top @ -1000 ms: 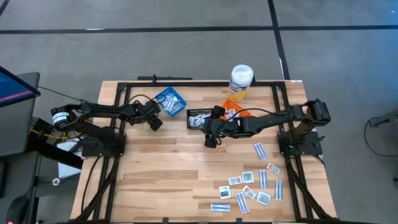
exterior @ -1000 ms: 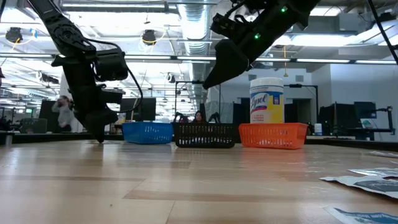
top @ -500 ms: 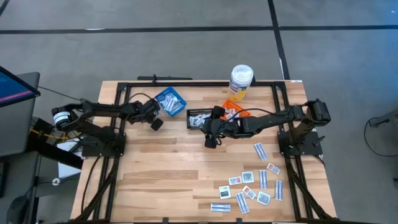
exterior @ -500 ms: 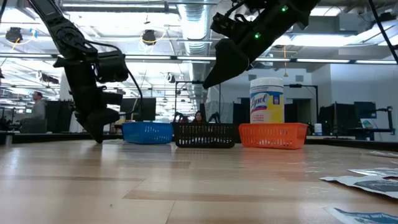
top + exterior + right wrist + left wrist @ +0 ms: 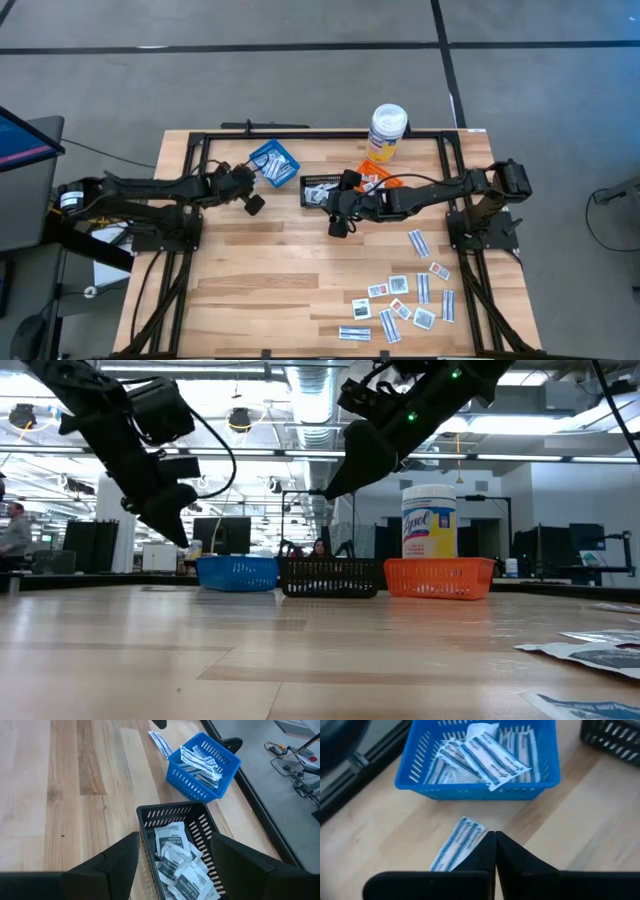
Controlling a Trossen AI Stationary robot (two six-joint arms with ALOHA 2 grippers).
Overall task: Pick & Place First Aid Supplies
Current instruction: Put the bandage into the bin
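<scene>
My left gripper [image 5: 495, 851] is shut with nothing between its fingers. It hangs above the table just in front of the blue basket [image 5: 420, 782], which holds several blue-printed strip packets [image 5: 485, 757]. One strip packet [image 5: 456, 849] lies flat on the wood beside the gripper's fingers, in front of the basket. My right gripper [image 5: 172, 870] is open above the black basket [image 5: 150, 812] of square white packets [image 5: 175, 857]. It touches nothing.
An orange basket [image 5: 378, 180] and a tall white bottle [image 5: 387, 128] stand at the far side, right of the black basket [image 5: 318, 190]. Several loose packets [image 5: 400, 300] lie scattered at the table's near right. A black frame [image 5: 200, 140] edges the table.
My left gripper has shut low at the table beside the blue basket, then risen clear of the wood and tipped. The strip packet stays on the table.
</scene>
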